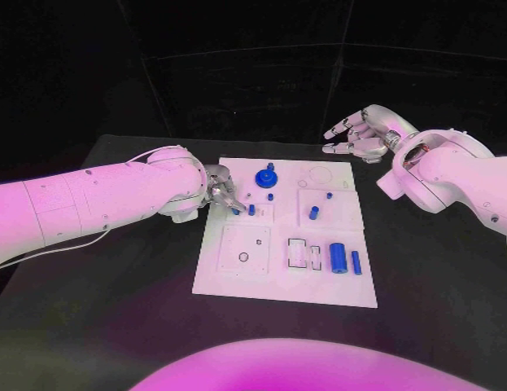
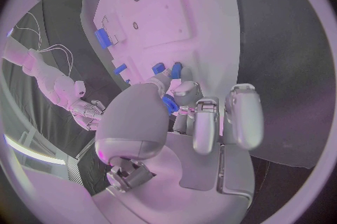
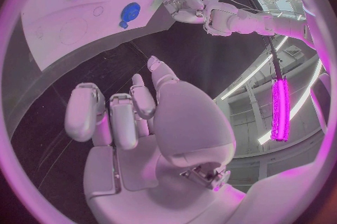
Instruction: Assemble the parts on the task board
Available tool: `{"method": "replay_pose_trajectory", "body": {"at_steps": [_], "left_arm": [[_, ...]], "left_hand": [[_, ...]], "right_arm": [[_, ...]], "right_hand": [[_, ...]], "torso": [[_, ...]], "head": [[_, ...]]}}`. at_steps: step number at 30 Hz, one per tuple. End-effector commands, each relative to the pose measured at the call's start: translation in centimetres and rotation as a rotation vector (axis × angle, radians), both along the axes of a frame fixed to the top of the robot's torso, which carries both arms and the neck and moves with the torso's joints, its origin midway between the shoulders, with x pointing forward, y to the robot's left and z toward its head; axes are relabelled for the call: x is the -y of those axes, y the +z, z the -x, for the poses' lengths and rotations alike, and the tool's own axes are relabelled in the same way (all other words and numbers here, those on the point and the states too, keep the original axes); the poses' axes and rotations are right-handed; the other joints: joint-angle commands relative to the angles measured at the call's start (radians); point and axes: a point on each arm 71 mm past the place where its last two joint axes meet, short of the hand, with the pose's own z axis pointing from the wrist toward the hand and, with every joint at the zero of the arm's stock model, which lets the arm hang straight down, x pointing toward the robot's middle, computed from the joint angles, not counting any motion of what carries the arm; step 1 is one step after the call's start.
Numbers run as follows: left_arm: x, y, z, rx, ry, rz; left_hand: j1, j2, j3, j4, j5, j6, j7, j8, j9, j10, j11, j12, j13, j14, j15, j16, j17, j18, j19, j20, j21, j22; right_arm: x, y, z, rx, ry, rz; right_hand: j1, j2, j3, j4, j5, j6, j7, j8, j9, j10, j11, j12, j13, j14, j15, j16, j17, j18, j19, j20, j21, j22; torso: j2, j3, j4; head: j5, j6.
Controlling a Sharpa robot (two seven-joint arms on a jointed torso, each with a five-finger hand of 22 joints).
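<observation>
At the board's [image 1: 239, 277] left edge, near its far end, your left hand [image 1: 218, 189] is down over the white plate with a small blue part [image 2: 169, 103] pinched between its fingertips, as the left wrist view shows; the other fingers curl in beside it. That low, tip-first hold suits seating the piece into one of the small outlines just beside the hand, probably the step in progress. Two more small pegs [image 1: 271, 196] stand just past the fingers, so you have little room to slip sideways. Your right hand [image 1: 360, 133] hangs off the board's far right corner, above the black worktop [image 1: 101, 318], fingers loosely curled and apart, holding nothing; parked there it keeps out of the left arm's way. On the board, the blue disc [image 1: 266, 179] sits near the far edge, a peg [image 1: 314, 213] stands mid-board, and a thick cylinder [image 1: 338, 257] with a thin one [image 1: 356, 261] lies towards the near right, all untouched, so most of the assembly looks undone.
</observation>
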Motion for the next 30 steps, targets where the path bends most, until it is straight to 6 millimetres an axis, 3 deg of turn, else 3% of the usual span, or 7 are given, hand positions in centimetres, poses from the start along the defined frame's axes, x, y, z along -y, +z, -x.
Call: {"method": "replay_pose_trajectory", "body": {"at_steps": [1,16,30], "left_arm": [[0.0,-0.1,0.04,-0.014,-0.008,-0.014],[-0.29,-0.14,-0.2,-0.01,0.005,-0.017],[-0.04,-0.18,-0.42,-0.008,0.005,-0.017]], "left_hand": [[-0.008,0.001,-0.012,0.001,-0.003,0.003,0.007,-0.001,0.001,0.0,0.005,0.006,0.001,0.102,-0.007,0.003,0.263,0.006,0.014,-0.006,0.004,0.007],[-0.017,0.008,-0.048,0.015,-0.002,0.004,0.005,0.007,0.006,0.001,0.003,0.01,0.002,0.102,-0.009,0.003,0.263,0.005,0.015,-0.008,0.006,0.01],[-0.056,0.009,-0.149,0.072,0.003,0.004,0.005,0.018,0.012,0.003,0.003,0.016,0.002,0.102,-0.009,0.003,0.263,0.004,0.017,-0.008,0.007,0.015]], "right_arm": [[-0.07,0.14,0.01,0.005,0.01,0.0],[-0.07,0.14,-0.01,0.006,0.009,0.0],[-0.04,0.13,-0.02,0.005,0.008,0.001]], "right_hand": [[0.001,0.005,-0.004,0.003,0.006,-0.007,-0.001,0.006,-0.001,-0.003,-0.001,-0.005,0.0,0.061,-0.007,-0.003,0.046,0.02,-0.003,-0.006,-0.006,-0.001],[0.001,0.005,-0.004,0.002,0.006,-0.007,-0.001,0.007,-0.001,-0.003,-0.002,-0.005,0.0,0.061,-0.007,-0.004,0.046,0.02,-0.003,-0.006,-0.006,-0.001],[0.001,0.005,-0.005,0.003,0.006,-0.007,-0.001,0.007,-0.001,-0.004,-0.001,-0.006,-0.001,0.061,-0.007,-0.004,0.045,0.02,-0.003,-0.006,-0.007,-0.002]], "torso": [[0.0,-0.0003,0.0009],[0.0,-0.0004,-0.0002],[0.0,0.0003,0.0001]], "head": [[-0.001,-0.002],[0.001,-0.001],[-0.002,-0.005]]}}
